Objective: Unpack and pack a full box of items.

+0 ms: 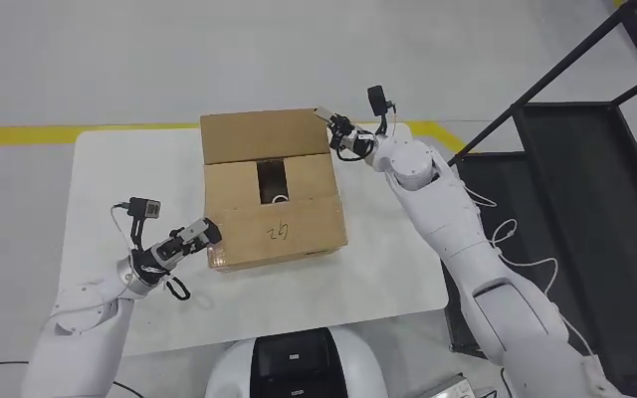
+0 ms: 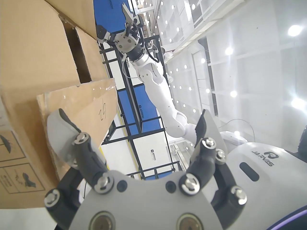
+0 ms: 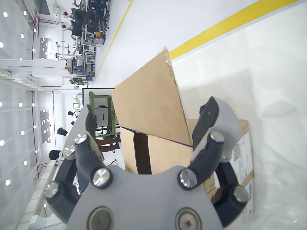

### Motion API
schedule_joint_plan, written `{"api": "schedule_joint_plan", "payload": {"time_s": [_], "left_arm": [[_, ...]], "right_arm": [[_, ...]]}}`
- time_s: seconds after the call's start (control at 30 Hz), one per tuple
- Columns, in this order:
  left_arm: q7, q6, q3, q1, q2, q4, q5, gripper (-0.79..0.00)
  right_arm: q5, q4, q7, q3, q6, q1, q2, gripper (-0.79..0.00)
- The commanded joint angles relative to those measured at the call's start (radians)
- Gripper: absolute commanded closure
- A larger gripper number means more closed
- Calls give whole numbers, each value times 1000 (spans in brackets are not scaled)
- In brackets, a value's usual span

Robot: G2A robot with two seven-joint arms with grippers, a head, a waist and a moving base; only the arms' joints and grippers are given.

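Note:
A brown cardboard box (image 1: 274,224) stands mid-table with its outer flaps raised and a dark slot (image 1: 271,181) between the inner flaps. My left gripper (image 1: 204,231) is open at the box's near left corner. In the left wrist view (image 2: 132,123) one finger (image 2: 61,126) lies against the near flap (image 2: 91,101). My right gripper (image 1: 333,121) is open at the far right corner. From its wrist camera (image 3: 148,118) the far flap (image 3: 146,101) rises between the fingers, and I cannot tell whether they touch it. Something white and round in the box shows partly through the slot.
The white table (image 1: 398,249) has bare room on both sides of the box. A yellow floor line (image 1: 90,132) runs behind it. A dark metal frame (image 1: 557,149) stands off the table's right edge.

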Motion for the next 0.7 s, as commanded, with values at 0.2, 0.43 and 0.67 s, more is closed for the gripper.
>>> {"api": "schedule_joint_plan", "payload": {"time_s": [0.2,0.43,0.67], "left_arm": [[11,16,18,3,2,-27,19,-785],[28,18,34,0,2,-27,36,-785],[18,8,51,1,4,-22,34,-785]], "right_arm": [[41,123,20,-39,-52,81,-31,-785],[131,209,104,-30,-168,117,-46,-785],[165,231,181,12,-276,94,-32,-785]]}}
